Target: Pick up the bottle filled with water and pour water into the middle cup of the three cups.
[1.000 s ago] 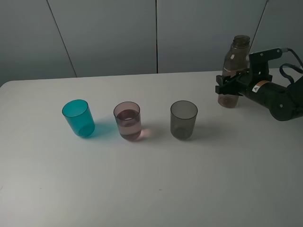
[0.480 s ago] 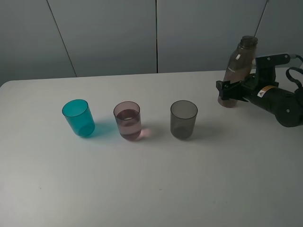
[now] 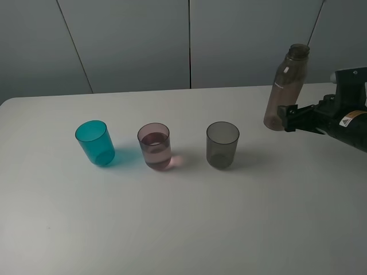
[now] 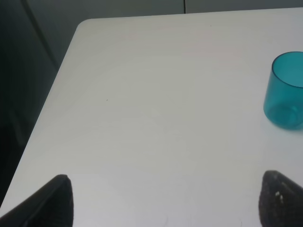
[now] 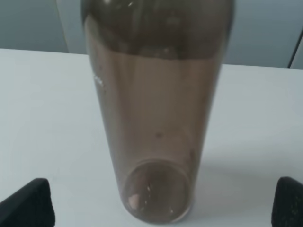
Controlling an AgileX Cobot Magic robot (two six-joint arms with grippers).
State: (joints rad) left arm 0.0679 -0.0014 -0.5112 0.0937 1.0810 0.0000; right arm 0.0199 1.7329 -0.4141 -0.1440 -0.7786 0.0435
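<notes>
The smoky brown bottle point(image 3: 285, 86) is at the table's back right, upright with its capless mouth at the top and its base on the table. In the right wrist view the bottle point(image 5: 156, 118) fills the middle. My right gripper point(image 3: 288, 118) is open just right of the base, and the gripper point(image 5: 158, 208) has its fingertips point(image 5: 28, 205) wide apart on either side. I cannot tell if they touch it. The three cups stand in a row: teal point(image 3: 94, 142), pale pink middle cup point(image 3: 154, 146) with liquid in it, smoky grey point(image 3: 222, 144). My left gripper point(image 4: 163, 203) is open over bare table near the teal cup point(image 4: 286, 90).
The white table point(image 3: 183, 229) has a rounded far left corner point(image 4: 83, 26) with a dark drop beyond it. A grey panelled wall point(image 3: 189, 40) runs behind the table.
My right gripper opened, let go of the bottle and drew back to the right. The bottle still stands upright. The cups have not moved.
</notes>
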